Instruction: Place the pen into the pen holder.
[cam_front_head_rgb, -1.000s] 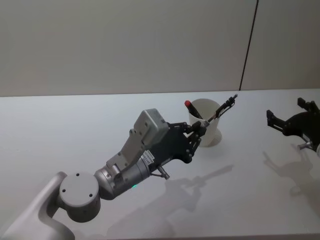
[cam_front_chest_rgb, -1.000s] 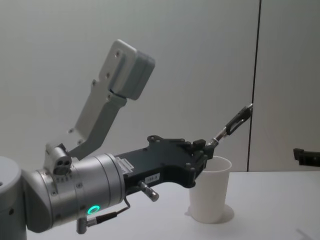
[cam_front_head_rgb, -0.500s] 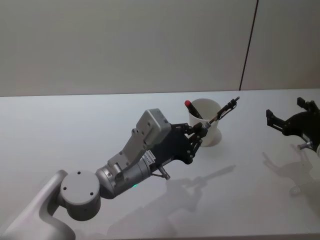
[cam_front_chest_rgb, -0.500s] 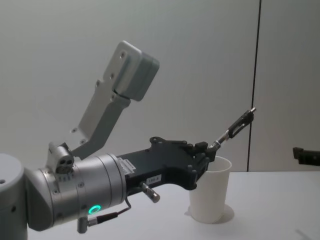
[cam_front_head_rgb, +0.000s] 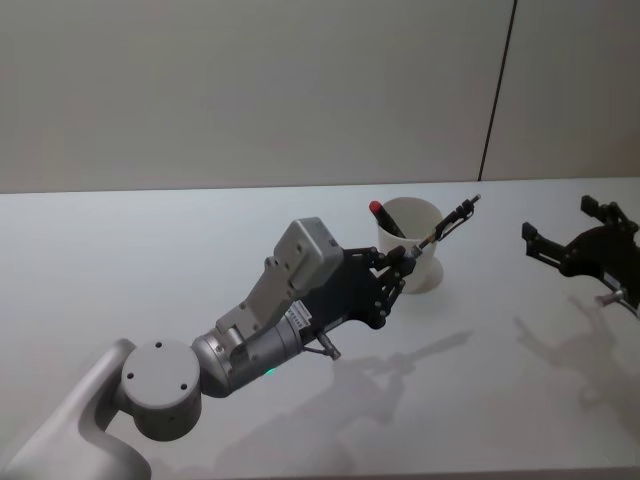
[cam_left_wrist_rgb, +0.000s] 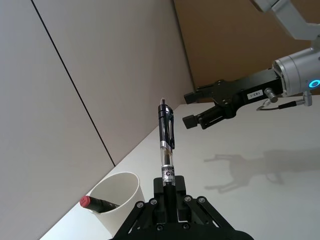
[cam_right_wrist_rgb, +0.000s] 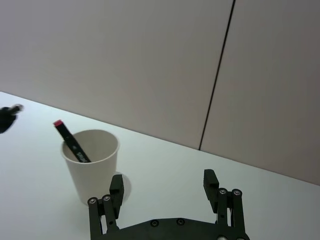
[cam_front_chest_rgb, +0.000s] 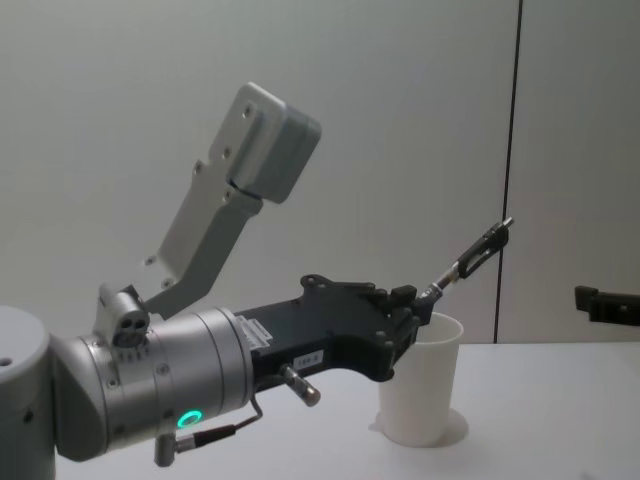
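– Pen (cam_front_head_rgb: 447, 221): off the table, held in the air beside the cup. Rest by size, biggest first. Table?
– White table (cam_front_head_rgb: 150, 260), matte. Plain pale wall (cam_front_head_rgb: 250, 90) behind it, with one dark vertical seam (cam_front_head_rgb: 497, 90).
– Left arm?
– Grey left arm (cam_front_head_rgb: 250, 340) reaches forward from the near left, with a green light (cam_front_chest_rgb: 187, 420) on the wrist. The left gripper (cam_front_head_rgb: 401, 265) sits just beside the cup's near-left side, about level with the rim in the chest view. Fingers pinched tight on the pen's lower end.
– Right side?
– Right gripper (cam_front_head_rgb: 557, 218) hangs above the table's right part, well apart from the cup. Fingers spread wide, nothing between them.
– Cup?
– White paper cup (cam_front_head_rgb: 428, 270) stands upright on the table. Rolled rim, narrower toward the base.
– Pen detail?
– Black and clear barrel, slanted. The lower end is in the fingers at the rim's near-left. The barrel passes on the cup's near side, and the clip end is highest, out clear of the rim. The tip is hidden by the fingers; cannot tell whether it dips below the rim. The visible barrel is all above the rim, not inside the cup.
– Anything smaller?
– Dark marker (cam_front_head_rgb: 385, 218) with a red end leans inside the cup against its left wall. The red end pokes above the rim.
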